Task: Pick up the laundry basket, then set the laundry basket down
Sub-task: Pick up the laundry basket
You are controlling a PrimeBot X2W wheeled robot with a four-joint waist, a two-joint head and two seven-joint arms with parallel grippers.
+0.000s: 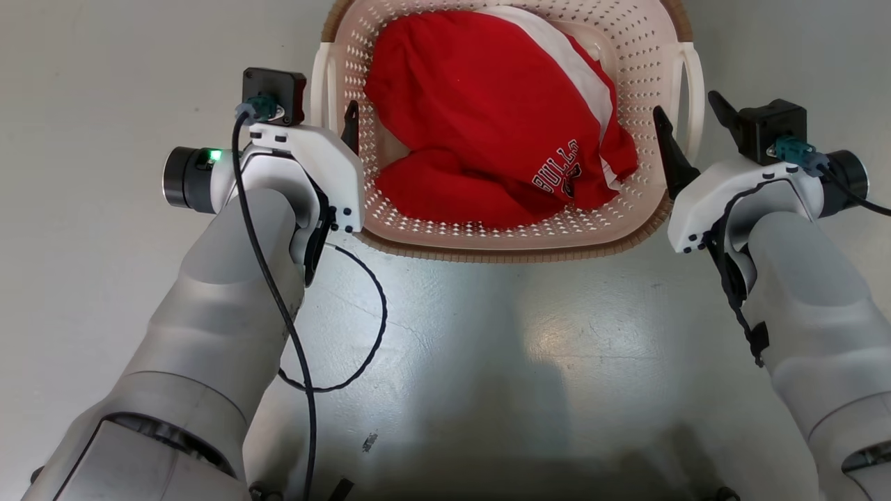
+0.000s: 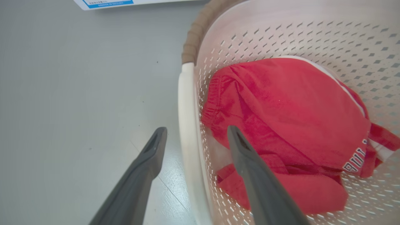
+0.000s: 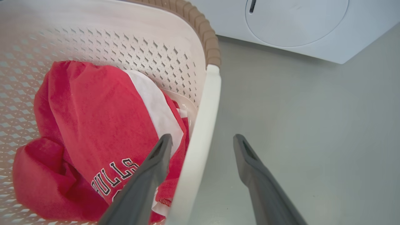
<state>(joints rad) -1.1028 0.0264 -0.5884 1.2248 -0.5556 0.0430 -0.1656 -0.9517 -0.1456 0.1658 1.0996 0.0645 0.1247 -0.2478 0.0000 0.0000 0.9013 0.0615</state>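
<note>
Cream basket point(image 1: 647, 62): left hand point(image 2: 197, 129), right hand point(image 3: 203, 137) straddle handles point(image 1: 691, 76).

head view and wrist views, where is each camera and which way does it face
Head view: on the head, looking down at the laundry basket; both arms, left end effector and right end effector show.
Left wrist view: on the left wrist, looking along its open fingers straddling the left handle.
Right wrist view: on the right wrist, fingers straddling the right handle, washing machine beyond.
Shared: both wrist views see the red shirt.
</note>
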